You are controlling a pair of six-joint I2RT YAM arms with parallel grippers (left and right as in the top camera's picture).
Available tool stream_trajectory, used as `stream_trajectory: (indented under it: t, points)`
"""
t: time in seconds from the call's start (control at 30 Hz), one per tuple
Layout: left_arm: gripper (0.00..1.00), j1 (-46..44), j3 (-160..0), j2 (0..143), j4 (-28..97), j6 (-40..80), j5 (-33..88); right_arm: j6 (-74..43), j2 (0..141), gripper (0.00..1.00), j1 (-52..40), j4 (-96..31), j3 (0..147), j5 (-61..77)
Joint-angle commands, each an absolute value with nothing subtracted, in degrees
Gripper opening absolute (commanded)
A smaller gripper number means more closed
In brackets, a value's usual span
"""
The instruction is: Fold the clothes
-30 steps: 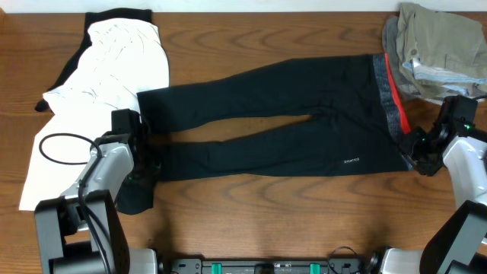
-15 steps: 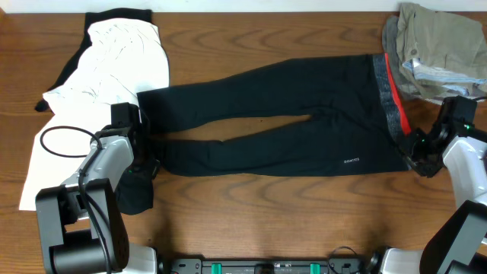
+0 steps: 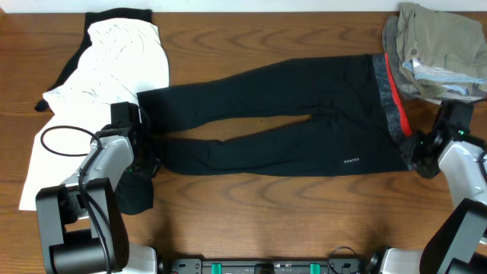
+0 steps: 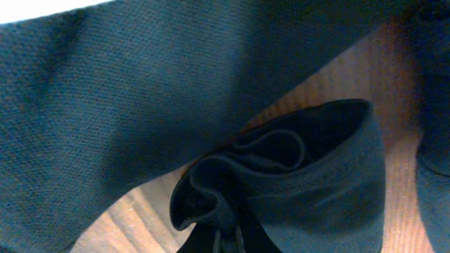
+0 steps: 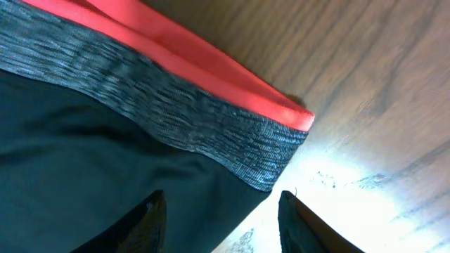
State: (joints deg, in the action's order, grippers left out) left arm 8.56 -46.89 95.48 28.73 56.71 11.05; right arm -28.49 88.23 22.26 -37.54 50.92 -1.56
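The black trousers lay flat across the middle of the frame on the wooden table, legs pointing left and the grey, red-edged waistband at the right. The left claw was clenched on the bunched cuff of the lower leg, while the right claw stood released, its 2 fingers straddling the waistband's lower corner. A white garment lay at upper left and a khaki pile at upper right.

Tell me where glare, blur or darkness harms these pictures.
Overhead view: even light, sharp trousers. Right wrist view: strong white glare on the table beside the waistband corner; the pincer fingers are blurred. Left wrist view: dim, the cuff in shadow.
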Motion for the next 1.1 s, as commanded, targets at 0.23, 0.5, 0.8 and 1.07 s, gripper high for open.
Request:
stream_trajectory:
  t: [0.23,0.5,0.8,1.07]
  points:
    - [0.06,8.36,-42.44,102.13,27.66,54.89,9.13,-29.32,88.29,0.51,21.74,-32.58,46.13,-2.15]
    - [0.06,8.36,-42.44,102.13,27.16,54.68,9.13,-29.34,88.33,0.54,21.74,-25.45,41.71,-2.13]
    - [0.06,8.36,-42.44,102.13,26.59,54.50,8.95,-29.65,92.99,0.61,21.74,-19.64,40.27,-2.83]
    - [0.06,8.36,-42.44,102.13,26.59,54.46,7.84,-31.24,101.27,0.45,21.91,-16.51,40.29,-0.56]
